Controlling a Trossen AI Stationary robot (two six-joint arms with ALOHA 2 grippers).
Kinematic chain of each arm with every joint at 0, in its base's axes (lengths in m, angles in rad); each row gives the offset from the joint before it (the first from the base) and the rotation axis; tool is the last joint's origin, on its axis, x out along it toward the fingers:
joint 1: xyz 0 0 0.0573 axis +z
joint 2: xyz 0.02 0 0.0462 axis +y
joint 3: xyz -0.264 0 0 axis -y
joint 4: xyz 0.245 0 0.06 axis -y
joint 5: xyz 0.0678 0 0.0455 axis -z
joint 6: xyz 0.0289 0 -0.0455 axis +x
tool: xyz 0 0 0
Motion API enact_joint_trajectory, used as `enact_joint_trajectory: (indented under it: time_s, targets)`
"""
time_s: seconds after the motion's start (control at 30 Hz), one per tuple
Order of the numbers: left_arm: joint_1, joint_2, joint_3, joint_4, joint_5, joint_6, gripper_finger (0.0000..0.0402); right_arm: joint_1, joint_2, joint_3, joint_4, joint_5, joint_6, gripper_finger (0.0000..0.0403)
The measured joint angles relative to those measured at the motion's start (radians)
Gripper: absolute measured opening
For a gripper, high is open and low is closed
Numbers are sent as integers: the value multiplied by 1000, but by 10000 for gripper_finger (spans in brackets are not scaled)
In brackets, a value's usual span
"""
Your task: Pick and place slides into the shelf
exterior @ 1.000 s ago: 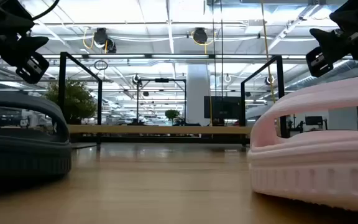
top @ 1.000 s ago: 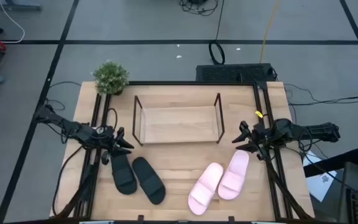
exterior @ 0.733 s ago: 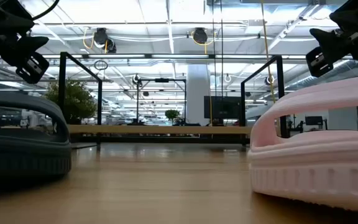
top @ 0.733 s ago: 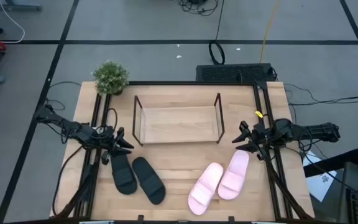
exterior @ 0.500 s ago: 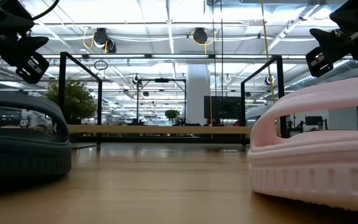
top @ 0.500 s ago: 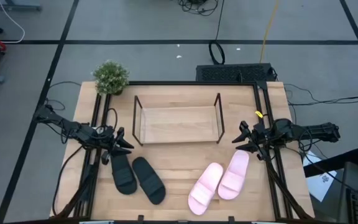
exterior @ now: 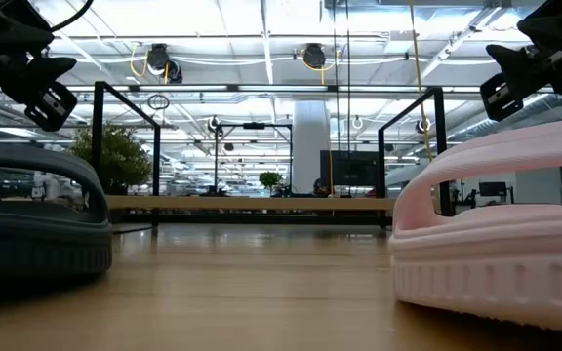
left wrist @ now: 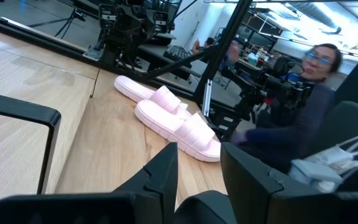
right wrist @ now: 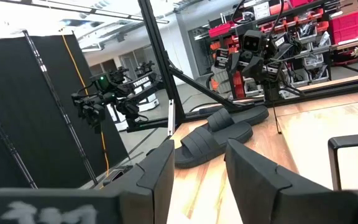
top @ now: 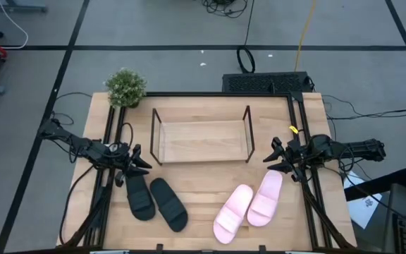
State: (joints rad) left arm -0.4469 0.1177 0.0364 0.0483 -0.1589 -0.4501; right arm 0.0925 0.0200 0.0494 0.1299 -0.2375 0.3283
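The shelf [top: 199, 135], a black wire rack with a wooden base, stands at the table's middle toward the far side, with nothing in it. Two black slides [top: 141, 197] [top: 169, 204] lie soles down near left. Two pink slides [top: 232, 213] [top: 265, 199] lie soles down near right. My left gripper [top: 141, 164] hovers open just left of the shelf, above the black slides' far ends. My right gripper [top: 272, 156] hovers open just right of the shelf, above the pink slides' far ends. The wrist views show nothing between the fingers of either [left wrist: 199, 168] [right wrist: 197, 168].
A small potted plant [top: 125, 88] stands at the table's far left corner. Black frame rails [top: 111, 141] [top: 298, 134] run along both table sides. A person [left wrist: 303, 118] sits beyond the table's right side. Bare wood lies between the two pairs of slides.
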Motion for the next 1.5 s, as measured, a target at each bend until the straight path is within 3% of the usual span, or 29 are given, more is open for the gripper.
enact_joint_trajectory:
  time_s: [0.93, 1.07, 1.27, 1.5]
  targets:
    - [0, 0, 0, 0, -1, 23, 118, 0, 0, 0, 6, 2, 0, 135]
    - [0, 0, 0, 57, -72, 82, 118, 0, 0, 0, 43, 1, 6, 135]
    - [0, 0, 0, 268, -248, -99, 118, 0, 0, 0, 162, 1, 166, 135]
    - [0, 0, 0, 390, -320, -77, 118, 0, 0, 0, 272, 3, 235, 135]
